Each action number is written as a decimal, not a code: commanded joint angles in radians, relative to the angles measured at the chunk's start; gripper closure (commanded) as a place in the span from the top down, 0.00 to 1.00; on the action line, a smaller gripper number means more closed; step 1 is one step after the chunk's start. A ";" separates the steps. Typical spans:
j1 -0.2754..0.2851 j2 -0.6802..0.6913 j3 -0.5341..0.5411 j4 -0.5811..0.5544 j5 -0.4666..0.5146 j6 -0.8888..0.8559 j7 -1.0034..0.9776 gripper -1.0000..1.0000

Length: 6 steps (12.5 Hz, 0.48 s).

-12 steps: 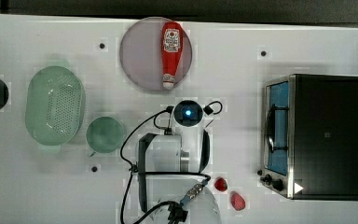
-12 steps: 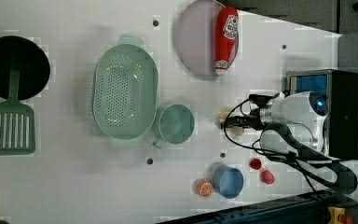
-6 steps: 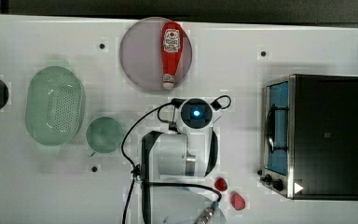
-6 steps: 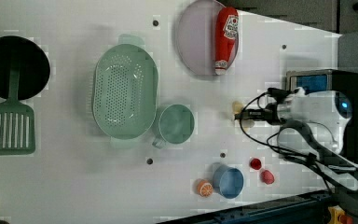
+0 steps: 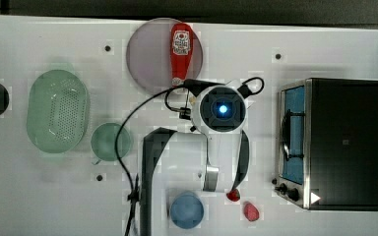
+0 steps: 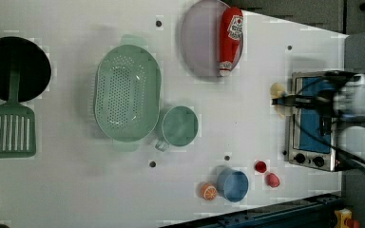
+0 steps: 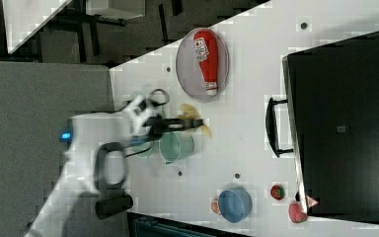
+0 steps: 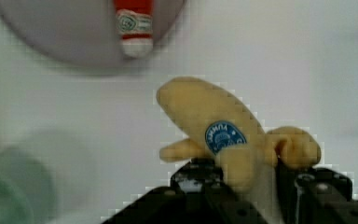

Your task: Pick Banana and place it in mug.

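The pale yellow banana (image 8: 214,121) with a blue sticker sits between the fingers of my gripper (image 8: 249,177), which is shut on it. In the right view the gripper (image 7: 190,123) holds the banana (image 7: 192,116) high above the table, off to the side of the pale green mug (image 7: 175,146). In the left view the banana (image 6: 278,90) shows at the gripper's tip beside the toaster oven, well to the left view's right of the mug (image 6: 179,126). From the top view my wrist (image 5: 221,108) covers the banana; the mug (image 5: 109,141) stands to the top view's left of it.
A green colander (image 5: 56,118) lies beside the mug. A ketchup bottle (image 5: 181,49) rests on a grey plate (image 5: 147,54). The toaster oven (image 5: 339,142), blue bowl (image 5: 186,210), orange slice (image 6: 208,191), two red toys (image 5: 250,211), black pan (image 6: 14,66) and spatula (image 6: 7,133) surround the work area.
The jaws closed on the banana. The arm then rose, carrying the banana high above the table.
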 commanded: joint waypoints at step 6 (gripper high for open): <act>0.042 -0.188 0.204 0.177 -0.005 -0.352 0.309 0.35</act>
